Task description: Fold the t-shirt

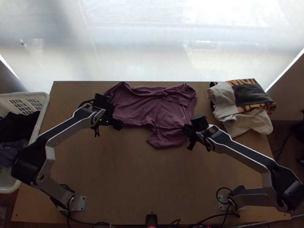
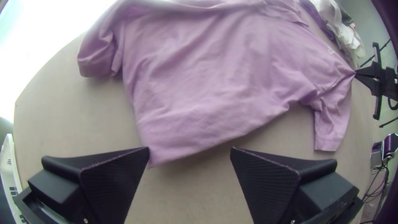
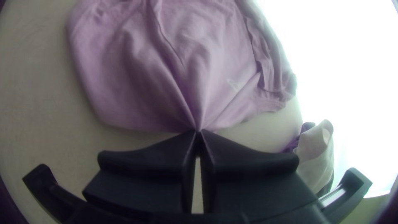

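Left gripper (image 1: 117, 122): spread wide, empty between the fingers, just short of the purple t-shirt (image 1: 148, 108), with a hem corner (image 2: 155, 158) right by one fingertip; contact hard to tell. Right gripper (image 1: 185, 130): closed tight, pinching a small bit of the same t-shirt near the small light print (image 3: 235, 84), creases fanning out from the tips. T-shirt mostly spread between the two grippers, rumpled along the side farther out than both. One sleeve (image 1: 166, 141) angled toward the near side of the table, left of the right gripper. Stack of clothes (image 1: 243, 98) beyond the right gripper and to its right, on the wooden table (image 1: 133, 174). White basket (image 1: 45, 104) with dark clothes (image 1: 17, 127) left of the left gripper.
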